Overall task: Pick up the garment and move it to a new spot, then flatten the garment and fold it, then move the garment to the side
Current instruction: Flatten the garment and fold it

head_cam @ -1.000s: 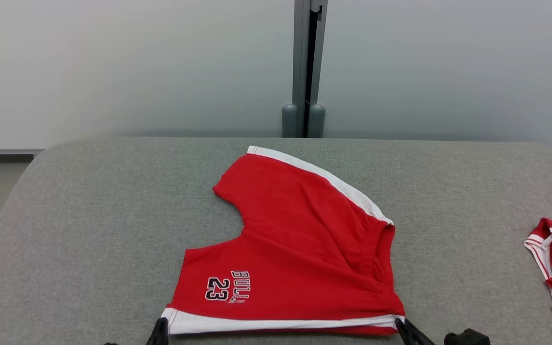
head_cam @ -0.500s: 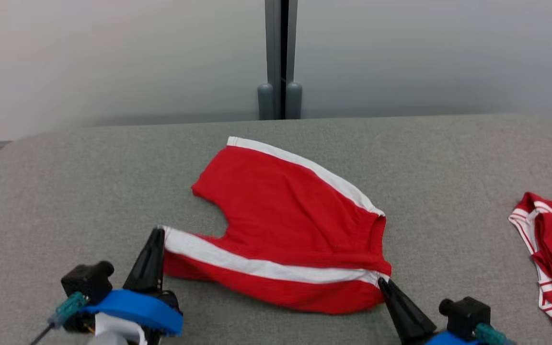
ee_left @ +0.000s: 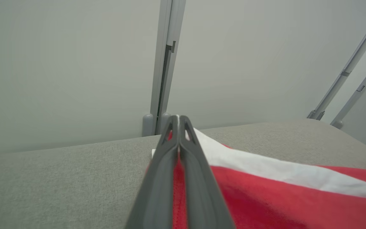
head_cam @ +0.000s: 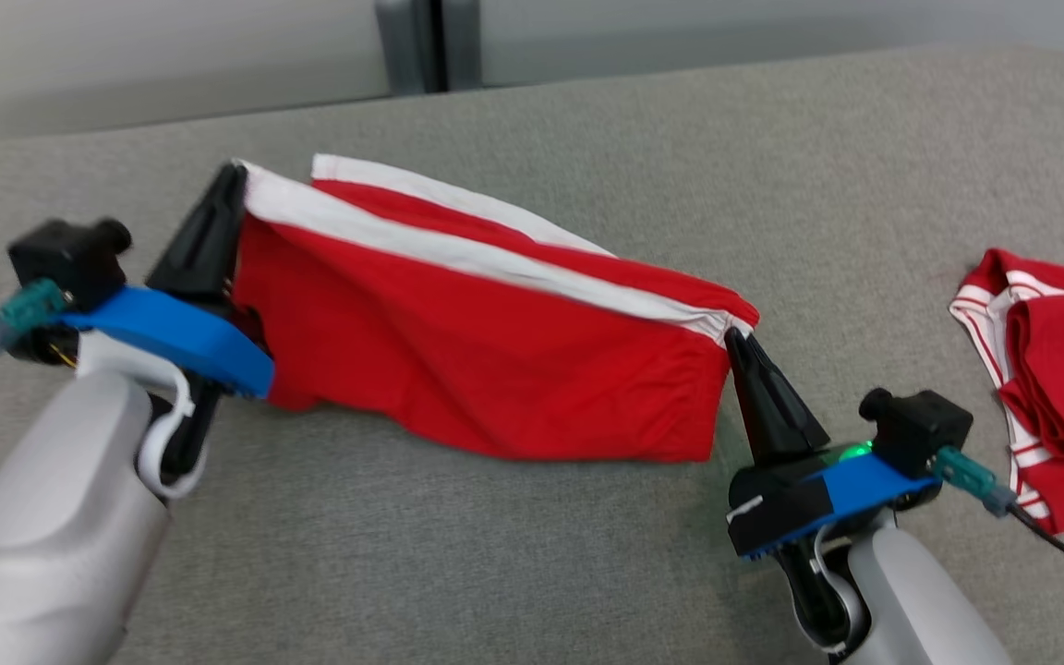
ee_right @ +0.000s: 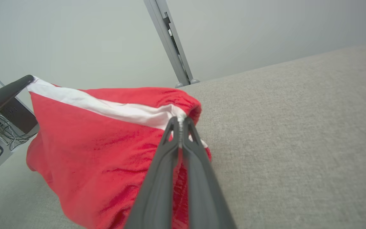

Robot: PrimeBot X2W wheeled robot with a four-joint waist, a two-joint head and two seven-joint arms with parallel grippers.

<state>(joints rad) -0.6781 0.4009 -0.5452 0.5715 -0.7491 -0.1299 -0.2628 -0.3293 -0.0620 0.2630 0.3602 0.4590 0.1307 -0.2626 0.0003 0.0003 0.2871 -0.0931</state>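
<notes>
The garment (head_cam: pixel 477 369) is a pair of red shorts with white side stripes, doubled over on the grey table (head_cam: pixel 587 563). My left gripper (head_cam: pixel 235 175) is shut on the white-striped corner at the garment's left end and holds it raised. At the right end, my right gripper (head_cam: pixel 733 337) is shut on the other striped corner. Between the two grippers the white stripe runs taut, and the red cloth hangs below it down to the table. In the left wrist view the fingers (ee_left: pixel 157 178) pinch red and white cloth (ee_left: pixel 265 190). The right wrist view has my gripper (ee_right: pixel 180 120) clamped on the gathered waistband (ee_right: pixel 106 143).
A second red and white garment (head_cam: pixel 1049 369) lies crumpled at the table's right edge. A grey post (head_cam: pixel 412 42) stands against the pale wall behind the table. The table's rounded far right corner is away from my left arm (head_cam: pixel 52 517).
Both grippers have carried the near striped edge up and away over the far half of the garment, so the printed side is hidden. The head camera has tilted down and turned.
</notes>
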